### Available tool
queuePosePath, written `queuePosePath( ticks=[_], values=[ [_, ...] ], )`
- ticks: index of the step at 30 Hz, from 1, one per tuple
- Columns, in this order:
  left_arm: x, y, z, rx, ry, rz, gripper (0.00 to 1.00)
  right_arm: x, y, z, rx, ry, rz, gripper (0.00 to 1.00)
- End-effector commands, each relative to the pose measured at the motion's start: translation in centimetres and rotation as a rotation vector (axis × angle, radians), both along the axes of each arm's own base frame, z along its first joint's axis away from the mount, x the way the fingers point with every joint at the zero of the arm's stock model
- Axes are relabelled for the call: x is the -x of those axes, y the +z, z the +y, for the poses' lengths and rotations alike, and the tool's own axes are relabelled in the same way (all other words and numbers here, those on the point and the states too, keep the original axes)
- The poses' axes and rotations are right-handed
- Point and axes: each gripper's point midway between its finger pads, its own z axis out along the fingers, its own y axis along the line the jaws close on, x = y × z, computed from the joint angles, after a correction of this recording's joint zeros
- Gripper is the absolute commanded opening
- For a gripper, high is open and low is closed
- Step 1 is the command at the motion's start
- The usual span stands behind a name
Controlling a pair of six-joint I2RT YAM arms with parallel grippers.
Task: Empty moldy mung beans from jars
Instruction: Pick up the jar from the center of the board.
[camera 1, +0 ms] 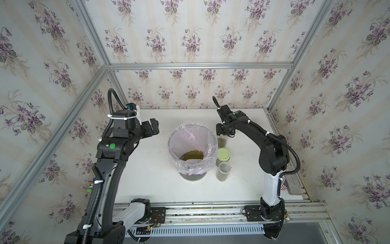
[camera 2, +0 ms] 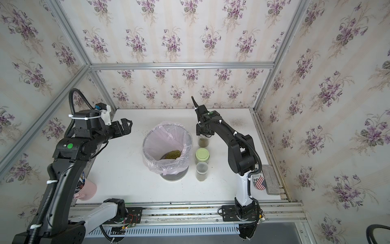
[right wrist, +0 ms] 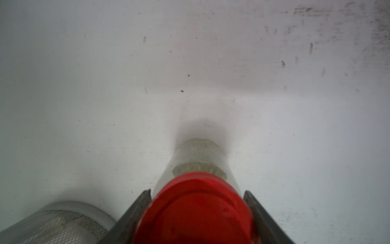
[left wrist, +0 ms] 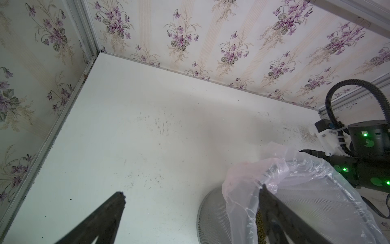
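Note:
Three small clear jars stand in a row right of the bin. The farthest jar (camera 1: 222, 142) (camera 2: 203, 142) has a red lid (right wrist: 196, 211) and mung beans (right wrist: 199, 168) low inside. My right gripper (right wrist: 196, 191) (camera 1: 225, 132) hangs straight over it, a finger close on each side of the lid; whether they press it does not show. The middle jar (camera 1: 223, 155) has a pale green lid, and the nearest jar (camera 1: 224, 170) is lidless. More mung beans (camera 1: 192, 155) (camera 2: 172, 154) lie in the bin. My left gripper (left wrist: 192, 191) (camera 1: 153, 126) is open and empty, left of the bin.
The mesh bin (camera 1: 171, 145) (left wrist: 211, 215), lined with a pink bag, stands mid-table. A pink cup (camera 2: 86, 190) with pens sits at the left front. A grey block (camera 2: 271, 179) lies along the right edge. Papered walls enclose three sides.

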Motion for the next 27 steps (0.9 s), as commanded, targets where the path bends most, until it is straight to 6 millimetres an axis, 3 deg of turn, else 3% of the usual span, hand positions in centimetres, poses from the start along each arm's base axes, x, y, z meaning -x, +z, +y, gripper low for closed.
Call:
queuePosePath(
  ticks=[1,22,27],
  values=[
    [-0.10,0.64,0.15,-0.007,0.004,-0.027,1.00,1.96,-1.16,-0.86,0.035,-0.008,0.090,0.67],
    [-0.13,0.74,0.07,-0.005,0.003,-0.029,1.00,1.74,-0.55,-0.97,0.033,-0.018,0.073,0.67],
    [-0.22,0.70,-0.03,-0.003,-0.003,-0.026,1.00,1.85,-0.45,-1.31,0.050,-0.020,0.077,0.71]
  ],
)
